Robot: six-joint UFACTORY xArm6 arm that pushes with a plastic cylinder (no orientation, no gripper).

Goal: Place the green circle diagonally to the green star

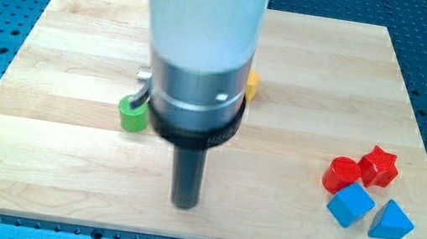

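The green circle [133,114] lies on the wooden board [50,137], left of centre, partly hidden by my arm's white and dark body. The green star does not show; it may be behind the arm. My tip [184,203] is moving just over the board below and to the right of the green circle, apart from it. A small grey part of the arm shows just above the green circle.
A yellow block [252,85] peeks out at the arm's right edge. At the view's lower right stand a red circle [342,173], a red star [379,166], a blue cube [351,204] and a blue triangle [391,222], close together.
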